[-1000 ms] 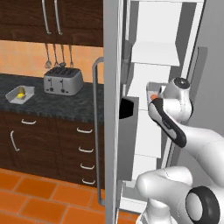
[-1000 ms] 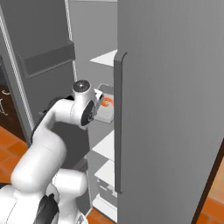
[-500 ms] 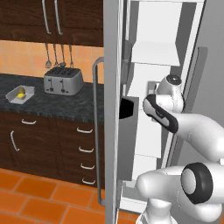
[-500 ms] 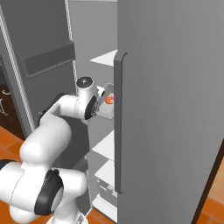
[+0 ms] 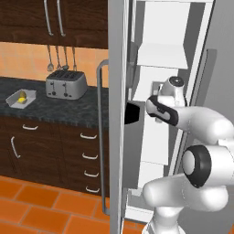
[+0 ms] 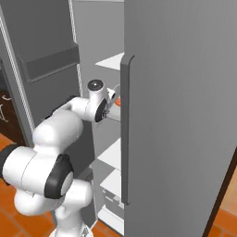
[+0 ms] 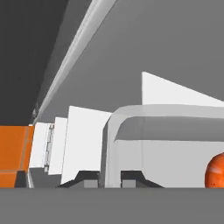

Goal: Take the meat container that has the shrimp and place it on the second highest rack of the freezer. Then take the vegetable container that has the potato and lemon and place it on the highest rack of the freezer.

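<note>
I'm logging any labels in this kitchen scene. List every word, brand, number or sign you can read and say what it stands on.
None: no readable text in any view.
The toaster has a plain front, no brand.
The freezer door shows bare grey, no label or number.
The meat container held in the gripper has clear, unmarked walls.
The tray on the counter carries no writing.
</note>
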Controlling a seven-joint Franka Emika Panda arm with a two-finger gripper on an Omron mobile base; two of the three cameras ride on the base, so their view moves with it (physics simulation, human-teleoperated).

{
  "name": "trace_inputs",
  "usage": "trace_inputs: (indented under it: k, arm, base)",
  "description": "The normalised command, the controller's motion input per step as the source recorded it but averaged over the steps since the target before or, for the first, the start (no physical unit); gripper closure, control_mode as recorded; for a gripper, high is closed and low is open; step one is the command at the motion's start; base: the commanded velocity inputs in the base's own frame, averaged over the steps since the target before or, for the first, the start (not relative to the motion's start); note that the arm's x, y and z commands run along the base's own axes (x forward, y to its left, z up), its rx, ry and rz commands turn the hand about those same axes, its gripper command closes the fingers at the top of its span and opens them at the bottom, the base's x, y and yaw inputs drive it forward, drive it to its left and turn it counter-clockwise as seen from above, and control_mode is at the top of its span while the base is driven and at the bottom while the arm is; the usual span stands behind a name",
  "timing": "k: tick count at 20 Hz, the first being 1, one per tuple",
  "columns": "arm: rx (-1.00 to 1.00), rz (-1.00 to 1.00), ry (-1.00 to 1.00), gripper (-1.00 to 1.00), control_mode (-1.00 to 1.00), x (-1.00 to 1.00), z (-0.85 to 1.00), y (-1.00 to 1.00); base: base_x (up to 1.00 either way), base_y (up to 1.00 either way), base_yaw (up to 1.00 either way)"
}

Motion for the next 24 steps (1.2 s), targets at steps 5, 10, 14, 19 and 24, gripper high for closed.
trace_inputs:
  k: [5, 10, 14, 19, 24]
  arm:
    - [0.0, 0.0, -0.02, 1.0, -1.0, 0.35, -0.31, -0.27]
    - [0.0, 0.0, -0.01, 1.0, -1.0, 0.34, -0.21, -0.2]
    - [0.0, 0.0, 0.0, 1.0, -1.0, 0.41, -0.08, -0.04]
    - [0.0, 0.0, 0.0, 1.0, -1.0, 0.42, -0.15, -0.03]
    - [0.0, 0.0, 0.0, 1.0, -1.0, 0.43, -0.1, -0.06]
  base:
    - [0.0, 0.0, 0.0]
    - [0.0, 0.0, 0.0]
    - [0.0, 0.0, 0.0]
    - [0.0, 0.0, 0.0]
    - [0.0, 0.0, 0.0]
